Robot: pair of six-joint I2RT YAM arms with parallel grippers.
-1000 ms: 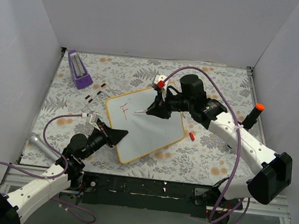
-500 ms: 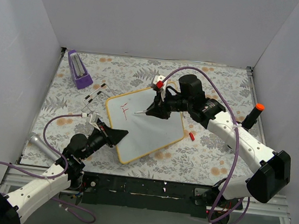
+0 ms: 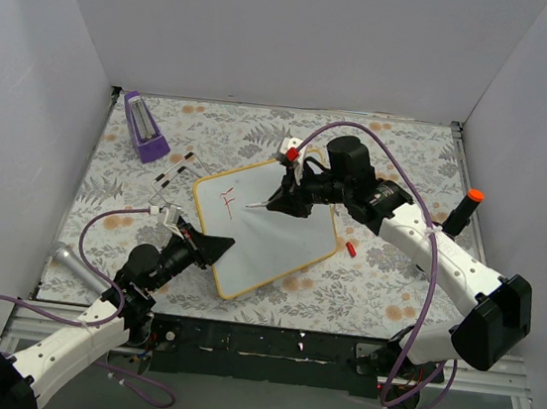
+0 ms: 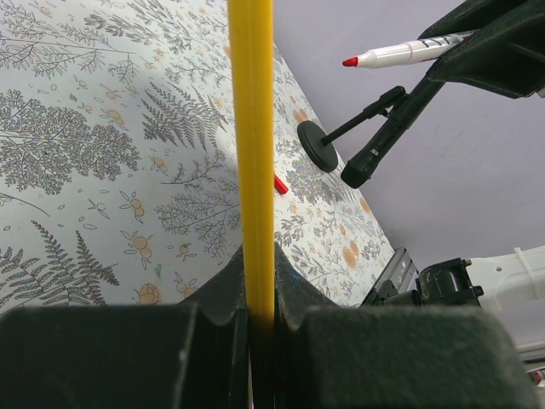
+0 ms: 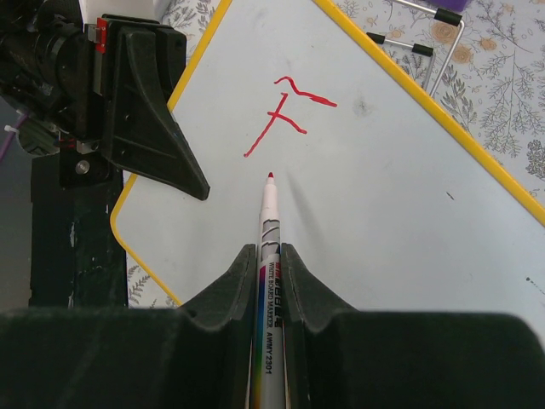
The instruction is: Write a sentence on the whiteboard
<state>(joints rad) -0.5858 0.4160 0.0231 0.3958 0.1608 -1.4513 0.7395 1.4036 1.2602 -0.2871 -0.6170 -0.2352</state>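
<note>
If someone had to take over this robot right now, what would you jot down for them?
Left gripper: shut on the whiteboard, clamping its yellow edge.
Right gripper: shut on the red marker, with the tip close beside the writing.
Done: one red letter F near the board's left corner.
Left: the rest of the sentence.

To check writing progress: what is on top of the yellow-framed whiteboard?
A red handwritten letter F, a red-tipped white marker aimed beside it. The left gripper hides part of the whiteboard edge.
</note>
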